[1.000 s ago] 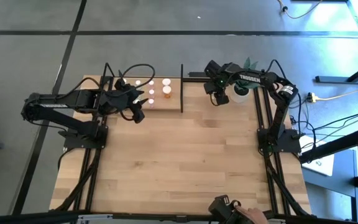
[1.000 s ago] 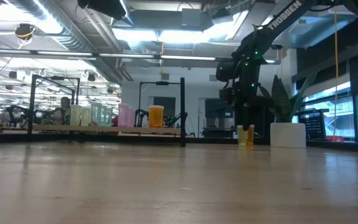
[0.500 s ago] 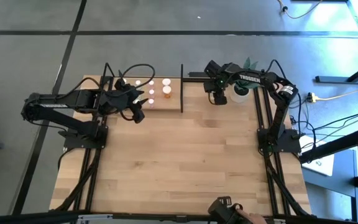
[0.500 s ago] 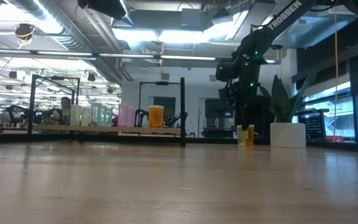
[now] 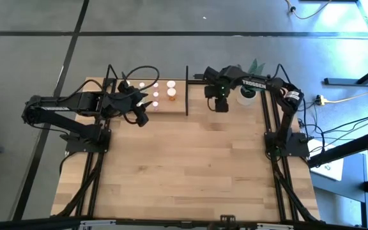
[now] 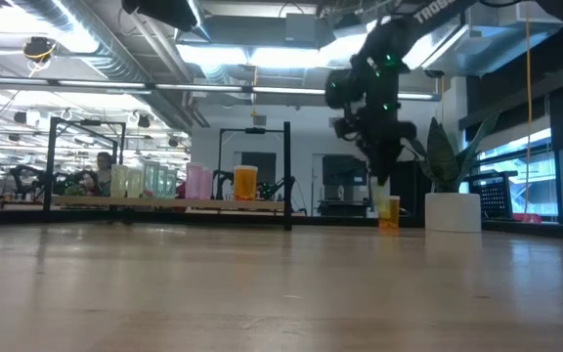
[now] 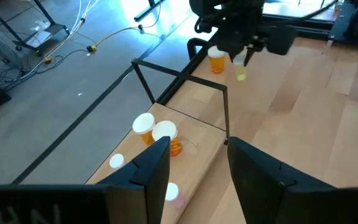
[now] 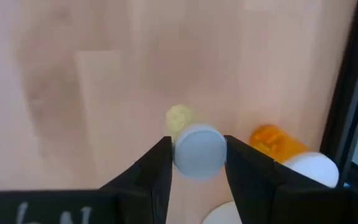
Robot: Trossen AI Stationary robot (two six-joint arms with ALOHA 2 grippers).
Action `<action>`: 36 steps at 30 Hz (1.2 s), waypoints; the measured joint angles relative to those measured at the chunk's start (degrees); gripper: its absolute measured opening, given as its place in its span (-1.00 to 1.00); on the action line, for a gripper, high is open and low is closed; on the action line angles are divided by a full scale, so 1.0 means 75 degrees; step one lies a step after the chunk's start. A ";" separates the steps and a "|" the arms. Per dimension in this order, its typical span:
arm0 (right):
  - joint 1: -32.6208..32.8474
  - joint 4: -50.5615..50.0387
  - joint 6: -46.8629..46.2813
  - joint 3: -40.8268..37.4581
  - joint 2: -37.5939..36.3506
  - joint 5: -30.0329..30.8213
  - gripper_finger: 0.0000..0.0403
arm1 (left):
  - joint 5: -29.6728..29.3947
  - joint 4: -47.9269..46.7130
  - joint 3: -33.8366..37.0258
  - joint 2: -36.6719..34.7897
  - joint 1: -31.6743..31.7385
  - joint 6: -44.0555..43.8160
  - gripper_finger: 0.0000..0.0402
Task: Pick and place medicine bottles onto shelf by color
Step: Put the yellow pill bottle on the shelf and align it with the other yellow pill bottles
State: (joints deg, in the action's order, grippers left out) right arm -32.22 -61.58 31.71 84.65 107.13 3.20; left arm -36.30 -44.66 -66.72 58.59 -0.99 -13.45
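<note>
Currently, your right gripper [image 8: 194, 163] has its jaws closed on a yellow-bodied, white-capped bottle [image 8: 197, 149], held clear above the worktop [image 5: 190, 166] just right of the shelf's upright end bar [image 5: 186, 89]. From overhead the arm hides this bottle completely; you see it only in the wrist views and, faintly, in the low view. An orange bottle [image 8: 281, 146] stands on the worktop just beside the gripper, and a white object at the frame edge below it is cut off and cannot be identified.

Your left gripper [image 7: 194, 168] hovers at the near edge of the shelf [image 5: 174, 108] with its jaws partly open and nothing between them. On the shelf you can make out two orange bottles [image 7: 151, 130] touching each other and pink bottles [image 5: 155, 100] nearby; the left arm partly covers the shelf's left part overhead, but the low view shows pale green and yellowish bottles there. The plant pot [image 6: 453, 210] sits at the worktop's far right corner, partly masked overhead by the right arm.
</note>
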 joint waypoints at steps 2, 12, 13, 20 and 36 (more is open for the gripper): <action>0.0297 -0.0278 -0.0167 0.0230 0.0000 -0.0019 -0.32 | -0.0001 0.0005 0.0000 0.0000 0.0001 0.0000 -0.24; 0.1848 -0.1744 -0.1478 0.1812 -0.0009 -0.0431 -0.32 | 0.0004 -0.0549 0.0000 0.0000 0.0002 -0.0183 -0.24; 0.2013 -0.1902 -0.1664 0.2015 -0.0009 -0.0414 -0.32 | 0.0004 -0.0606 0.0000 0.0000 0.0001 -0.0196 -0.24; 0.3149 -0.2292 -0.2589 0.3348 -0.0009 -0.0089 -0.32 | 0.0210 -0.0811 -0.0003 0.0000 0.0000 -0.0204 -0.24; 0.4284 0.0153 -0.2587 0.3935 0.0593 0.0356 -0.32 | 0.1032 -0.0866 0.0000 -0.0020 -0.0244 -0.0198 -0.24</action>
State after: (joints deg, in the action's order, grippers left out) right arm -0.08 -60.43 12.31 114.17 111.58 5.86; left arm -28.56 -51.16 -66.72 58.43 -2.83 -14.94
